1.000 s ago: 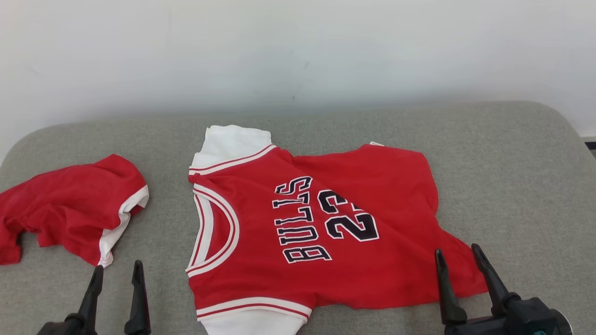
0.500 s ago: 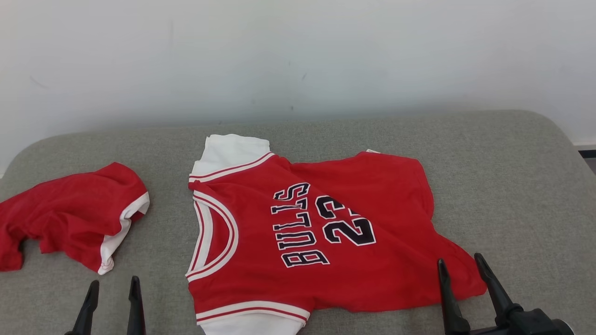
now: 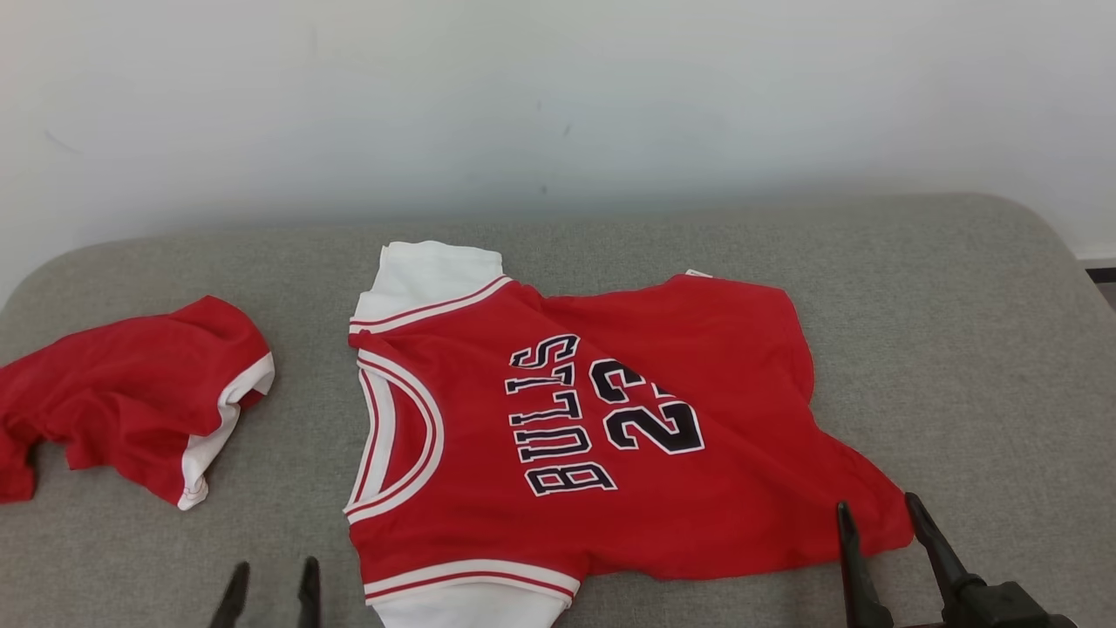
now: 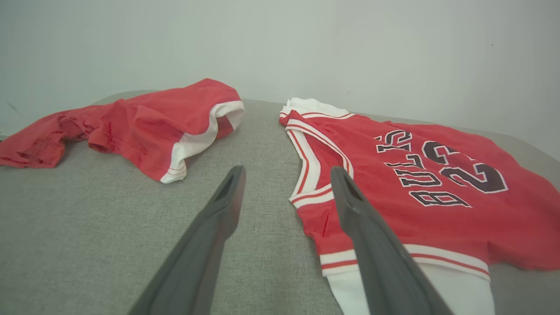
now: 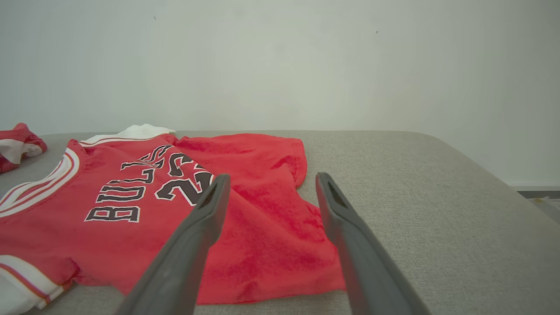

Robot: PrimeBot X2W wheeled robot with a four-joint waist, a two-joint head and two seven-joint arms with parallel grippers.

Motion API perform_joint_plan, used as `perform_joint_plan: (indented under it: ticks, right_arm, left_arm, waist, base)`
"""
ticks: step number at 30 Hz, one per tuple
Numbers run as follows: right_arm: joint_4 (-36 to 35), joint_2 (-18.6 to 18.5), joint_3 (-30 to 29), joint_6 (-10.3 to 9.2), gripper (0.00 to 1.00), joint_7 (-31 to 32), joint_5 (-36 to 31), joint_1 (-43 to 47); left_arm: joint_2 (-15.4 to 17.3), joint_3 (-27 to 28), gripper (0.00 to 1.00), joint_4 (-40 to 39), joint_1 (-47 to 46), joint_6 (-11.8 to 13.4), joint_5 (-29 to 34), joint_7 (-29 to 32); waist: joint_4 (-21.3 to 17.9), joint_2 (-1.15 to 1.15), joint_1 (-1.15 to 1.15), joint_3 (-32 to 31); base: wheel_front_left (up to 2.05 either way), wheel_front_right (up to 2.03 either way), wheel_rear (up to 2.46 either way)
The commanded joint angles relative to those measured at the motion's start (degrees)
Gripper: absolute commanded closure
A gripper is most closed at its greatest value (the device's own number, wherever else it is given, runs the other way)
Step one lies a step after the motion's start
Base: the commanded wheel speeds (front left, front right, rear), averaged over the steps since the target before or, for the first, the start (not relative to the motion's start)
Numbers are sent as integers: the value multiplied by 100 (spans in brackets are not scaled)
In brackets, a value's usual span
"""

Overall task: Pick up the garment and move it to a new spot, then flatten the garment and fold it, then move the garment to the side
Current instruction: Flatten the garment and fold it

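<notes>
Shifted right toward Bulls jersey (image 3: 724,349): left gripper (image 3: 274,565), open, empty. Right gripper (image 3: 876,502) likewise open, near hem corner. Jersey centred on grey desk (image 3: 959,349), rumpled; likely soft, light, limp; best pinched at hem corners.

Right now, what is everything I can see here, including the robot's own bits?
jersey: one, red with white sleeves and trim and black BULLS 23 lettering, spread out mid-surface
second garment: one, red with white hem, crumpled at the left
padded surface: one, grey fabric, under both garments
wall: one, white, behind
left gripper: one, dark, open, lower left over bare surface
right gripper: one, dark, open, lower right at the jersey's corner
</notes>
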Motion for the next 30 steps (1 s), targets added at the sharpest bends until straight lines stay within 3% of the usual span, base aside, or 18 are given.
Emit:
perform_joint_plan:
  ticks: [1,10,30]
  right_arm:
    - [94,6,-62,-13,0,-22,-41,-90]
    - [899,-88,-419,-13,0,-15,-113,-475]
    - [2893,-288,-792,-13,0,-24,341,-1516]
  left_arm:
    - [51,-94,0,126,63,7,-73,-5]
    - [210,-1202,0,1064,10,8,-584,-5]
    - [296,-2263,0,2244,-544,6,-1474,40]
  waist:
    - [-4,0,0,45]
    - [15,0,0,243]
    - [91,0,0,707]
  base:
    - [0,0,0]
    - [0,0,0]
    - [0,0,0]
